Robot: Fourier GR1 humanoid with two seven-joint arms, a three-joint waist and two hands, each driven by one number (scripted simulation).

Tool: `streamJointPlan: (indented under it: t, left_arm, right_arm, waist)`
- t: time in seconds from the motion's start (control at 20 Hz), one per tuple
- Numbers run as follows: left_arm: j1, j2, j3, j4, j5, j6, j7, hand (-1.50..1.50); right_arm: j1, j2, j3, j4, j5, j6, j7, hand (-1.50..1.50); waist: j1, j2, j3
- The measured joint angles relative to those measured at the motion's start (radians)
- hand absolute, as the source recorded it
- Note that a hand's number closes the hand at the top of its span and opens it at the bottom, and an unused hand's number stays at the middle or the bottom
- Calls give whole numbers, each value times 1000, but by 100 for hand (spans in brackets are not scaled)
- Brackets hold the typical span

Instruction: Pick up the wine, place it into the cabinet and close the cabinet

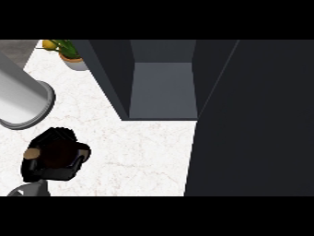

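Tabletop (pixel 139 152): white, faint pinkish marbled veining. Cabinet (pixel 163 87) at 12 o'clock: slate grey inside, its door (pixel 261 120) at 3 o'clock near black. Left robot hand (pixel 54 159) at 8 o'clock: black. Wine (pixel 31 153): tan cork tip visible. Cylinder (pixel 13 92) at 10 o'clock: light grey. Potted plant (pixel 67 53) at 11 o'clock: green and yellow.

The wine (pixel 32 153) is mostly hidden by the left hand (pixel 54 161) curled around it. The potted plant (pixel 69 54) at eleven o'clock is cut off by the top edge.

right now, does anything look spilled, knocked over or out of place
Nothing stands out. The cabinet stands open, the potted plant sits upright at the back, and the left hand is curled round a dark thing, likely the wine.
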Motion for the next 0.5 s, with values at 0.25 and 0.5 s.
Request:
streamJointPlan:
  t: [0.25, 0.5]
  left_arm:
    - [52, -37, -15, -164, 50, 0, 45, 150]
    - [73, -60, -54, -344, 123, -19, 209, 150]
  right_arm:
    - [-4, 1, -8, -3, -2, 1, 16, -150]
    - [-14, 11, 6, -3, -2, -4, 33, -150]
  waist:
    - [3, -1, 0]
    - [3, -1, 0]
